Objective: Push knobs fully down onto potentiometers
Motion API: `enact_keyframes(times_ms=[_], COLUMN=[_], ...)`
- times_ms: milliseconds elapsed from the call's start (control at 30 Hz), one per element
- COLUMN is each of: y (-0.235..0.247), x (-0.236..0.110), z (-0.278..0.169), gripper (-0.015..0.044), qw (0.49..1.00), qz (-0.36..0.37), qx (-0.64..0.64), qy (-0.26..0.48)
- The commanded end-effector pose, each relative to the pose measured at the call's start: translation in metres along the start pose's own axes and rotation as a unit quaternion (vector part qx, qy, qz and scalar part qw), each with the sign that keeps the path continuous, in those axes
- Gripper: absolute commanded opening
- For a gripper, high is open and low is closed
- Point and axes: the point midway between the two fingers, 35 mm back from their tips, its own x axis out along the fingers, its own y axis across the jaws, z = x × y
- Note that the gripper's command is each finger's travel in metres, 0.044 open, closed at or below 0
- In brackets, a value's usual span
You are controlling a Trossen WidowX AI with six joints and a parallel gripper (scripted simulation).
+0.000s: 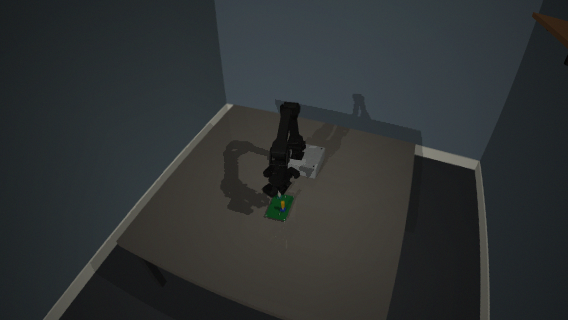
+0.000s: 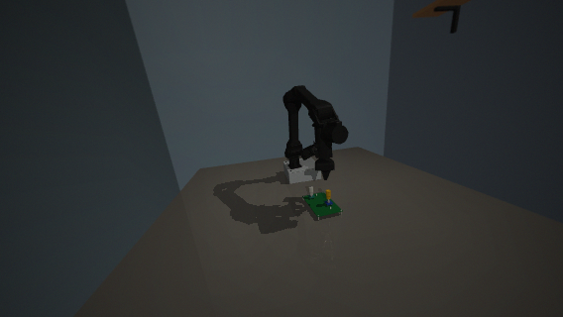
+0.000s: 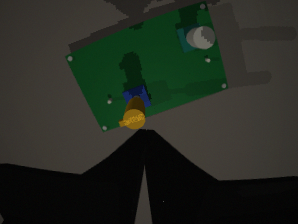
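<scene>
The green circuit board (image 1: pixel 275 213) (image 2: pixel 322 210) (image 3: pixel 165 65) stands on short legs on the table. The orange knob (image 1: pixel 283 204) (image 2: pixel 328 194) (image 3: pixel 134 118) stands upright over the blue potentiometer (image 2: pixel 328 203) (image 3: pixel 136 94). The white knob (image 2: pixel 311 190) (image 3: pixel 202 37) stands over the teal potentiometer (image 3: pixel 185 41) near the board's other end. How far down either knob sits is too small to tell. My gripper (image 2: pixel 325 178) (image 3: pixel 145 136) is shut and empty, pointing down above the board's edge, beside the orange knob in the wrist view and not touching it.
The arm's pale base block (image 1: pixel 317 162) (image 2: pixel 298 174) stands behind the board. The arm's shadow falls on the table (image 1: pixel 345 225) (image 2: pixel 198 277) to the left and partly over the board. Walls rise behind the table.
</scene>
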Motion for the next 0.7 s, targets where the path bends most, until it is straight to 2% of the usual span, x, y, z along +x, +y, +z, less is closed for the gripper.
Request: enact_keyframes(times_ms=[0, 433, 667], y=[0.0028, 0.0084, 0.0087], x=[0.0, -0.0039, -0.0041], z=[-0.0021, -0.0096, -0.01], gripper=[0.0, 0.0, 0.0], qw=[0.997, 0.955, 0.952], qz=[-0.001, 0.001, 0.001], qx=[0.076, 0.295, 0.307], qy=[-0.005, -0.01, -0.011])
